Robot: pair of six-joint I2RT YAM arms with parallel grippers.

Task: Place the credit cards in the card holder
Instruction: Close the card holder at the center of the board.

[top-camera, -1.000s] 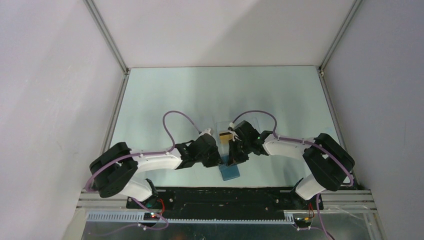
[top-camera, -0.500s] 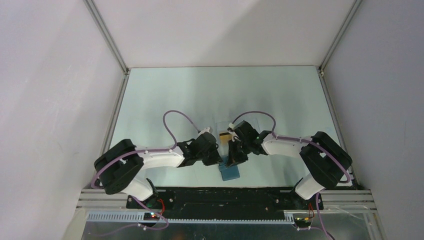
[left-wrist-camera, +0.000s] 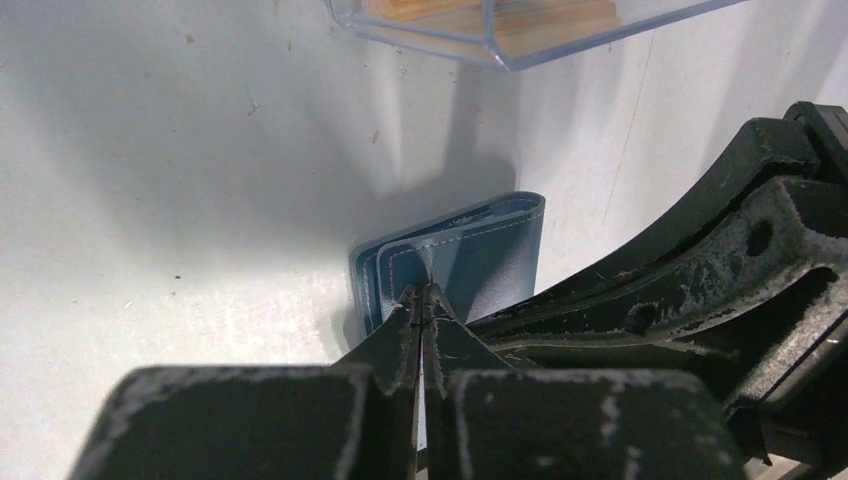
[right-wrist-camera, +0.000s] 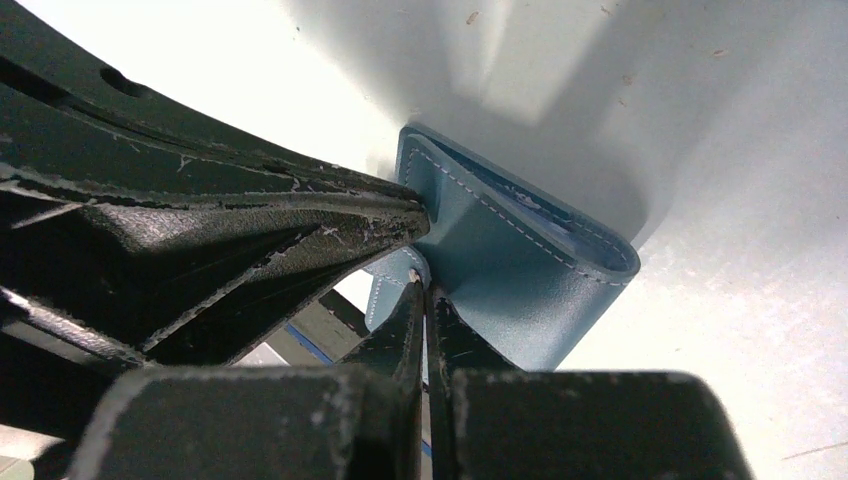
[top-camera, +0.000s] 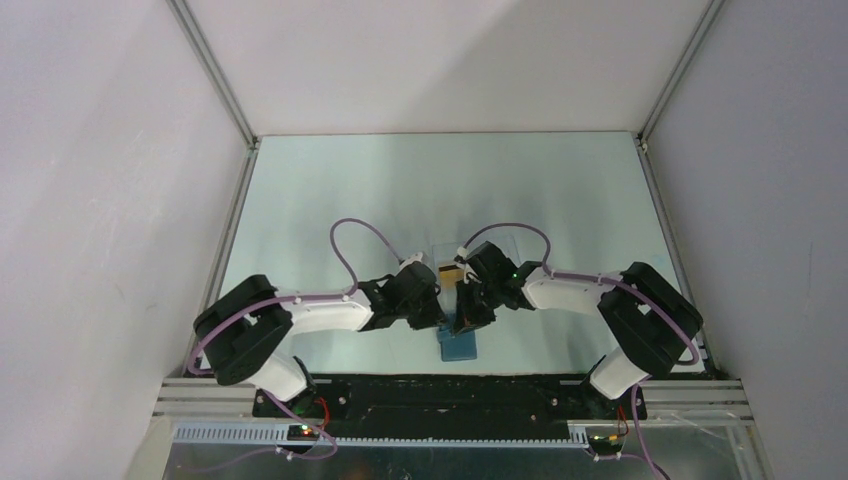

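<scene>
- The left gripper [left-wrist-camera: 422, 298] is fully closed, its two black fingertips pressed together on the near edge of the top leaf of the blue card holder [left-wrist-camera: 490, 260]. A second ago the jaws stood slightly apart, and the left arm has also eased in toward the centre.
- The right gripper [right-wrist-camera: 420, 290] is closed as well, as it was a second ago. It pinches the thin blue edge of the holder from the opposite side.
- The card holder lies at the middle of the table's near edge, between the two grippers. It is folded but gaping a little, with paler blue showing inside.
- With both leaves now gripped, the likely step in hand is pulling the holder open. No card is in it yet.
- The orange-gold credit cards [left-wrist-camera: 480, 8] sit in a clear box [left-wrist-camera: 520, 40] just behind the holder, and neither gripper touches them.
- The table [top-camera: 350, 190] is a pale, faintly green sheet with a soft sheen and a few dark specks.
- Plain white walls [top-camera: 100, 200] close in the table on three sides, joined by a metal frame [top-camera: 215, 75].
</scene>
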